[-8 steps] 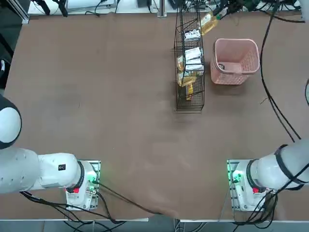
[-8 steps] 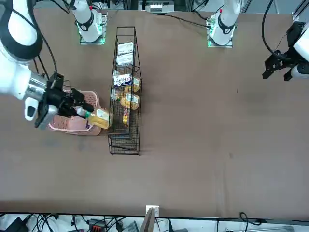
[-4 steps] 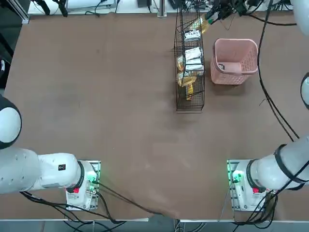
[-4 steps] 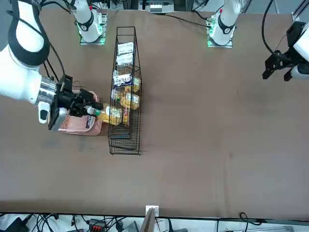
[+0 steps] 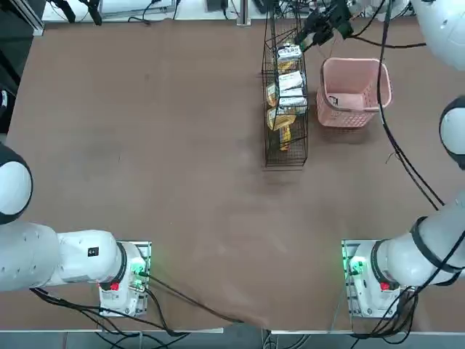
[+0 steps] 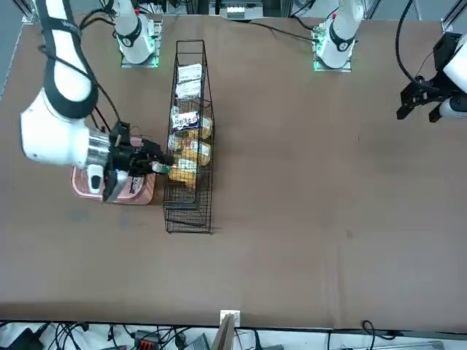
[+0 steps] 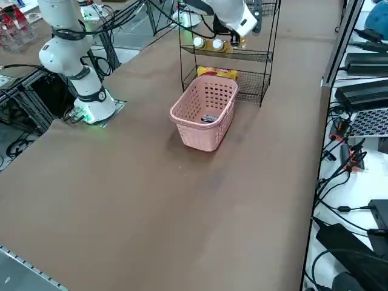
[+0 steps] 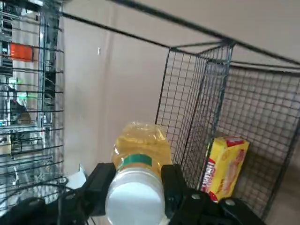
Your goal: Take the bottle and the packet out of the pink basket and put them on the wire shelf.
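Note:
My right gripper [image 8: 136, 180] is shut on the bottle [image 8: 139, 154], an amber-yellow one with a white cap, clamped just below the cap. In the front view the gripper [image 6: 155, 167] reaches sideways from over the pink basket [image 6: 135, 191], and the bottle [image 6: 179, 168] is inside the wire shelf [image 6: 191, 211], above the table. The shelf's grid [image 8: 206, 117] surrounds the bottle in the wrist view. The packet [image 7: 209, 119] lies flat on the floor of the pink basket [image 7: 188, 115]. From overhead, the gripper [image 5: 314, 32] is at the far end of the shelf [image 5: 285, 156], beside the basket [image 5: 378, 91].
The shelf's tiers hold several other bottles and white packets [image 5: 290, 80]. A yellow box [image 8: 224, 166] stands on a lower tier [image 7: 217, 73]. Cables [image 5: 407, 153] trail over the table to the right of the basket. Open brown tabletop [image 5: 160, 145] spreads to the left.
My right gripper has carried the bottle sideways from above the pink basket into the wire shelf. The basket and packet have stayed put.

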Robot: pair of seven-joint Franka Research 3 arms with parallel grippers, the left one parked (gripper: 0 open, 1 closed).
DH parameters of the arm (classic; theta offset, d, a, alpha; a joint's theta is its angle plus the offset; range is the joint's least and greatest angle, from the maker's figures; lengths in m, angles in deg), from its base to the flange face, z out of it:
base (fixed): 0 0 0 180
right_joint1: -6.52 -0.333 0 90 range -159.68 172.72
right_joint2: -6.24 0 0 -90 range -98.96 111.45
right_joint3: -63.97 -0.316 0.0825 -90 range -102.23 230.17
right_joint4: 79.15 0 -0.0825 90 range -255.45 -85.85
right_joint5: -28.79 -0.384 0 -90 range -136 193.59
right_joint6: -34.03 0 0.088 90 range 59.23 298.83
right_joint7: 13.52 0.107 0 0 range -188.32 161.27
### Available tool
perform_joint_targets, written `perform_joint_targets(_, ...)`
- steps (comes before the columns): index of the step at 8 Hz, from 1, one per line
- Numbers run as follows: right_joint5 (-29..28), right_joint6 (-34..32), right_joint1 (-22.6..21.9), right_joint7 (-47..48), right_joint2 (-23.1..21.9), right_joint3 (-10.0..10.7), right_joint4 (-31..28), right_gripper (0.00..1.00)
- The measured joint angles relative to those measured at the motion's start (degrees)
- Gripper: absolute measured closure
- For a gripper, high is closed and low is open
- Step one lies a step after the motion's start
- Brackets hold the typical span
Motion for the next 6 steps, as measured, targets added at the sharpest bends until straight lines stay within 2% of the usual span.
perform_joint_targets(6,0.0,2.9,-0.6,0.0,1.9,-0.1,0.0,0.44)
